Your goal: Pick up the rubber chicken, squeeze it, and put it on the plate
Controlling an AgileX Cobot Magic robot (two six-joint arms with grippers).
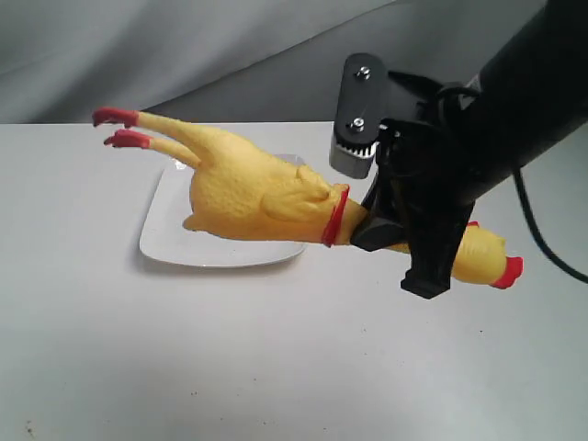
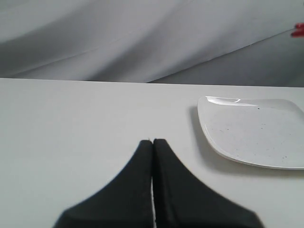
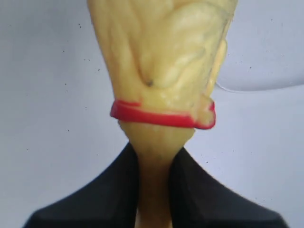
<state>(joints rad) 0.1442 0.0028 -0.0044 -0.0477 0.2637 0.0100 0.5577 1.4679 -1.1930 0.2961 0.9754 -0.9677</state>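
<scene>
The yellow rubber chicken (image 1: 248, 188) hangs in the air above the white square plate (image 1: 170, 234), red feet to the left, red beak to the right. My right gripper (image 1: 395, 234) is shut on its neck just past the red neck band (image 1: 335, 216); in the right wrist view the black fingers (image 3: 118, 190) pinch the neck of the chicken (image 3: 161, 61) below the band, and the gripper (image 3: 154, 156) squeezes it thin. My left gripper (image 2: 152, 141) is shut with nothing in it, well up over the table, with the plate (image 2: 251, 133) ahead to one side.
The white table (image 1: 276, 367) runs out to a grey cloth backdrop (image 1: 184, 46). The right arm's black body (image 1: 514, 83) and a cable (image 1: 547, 248) hang over the table's right side. The chicken's red feet (image 2: 298, 30) just show at the edge of the left wrist view.
</scene>
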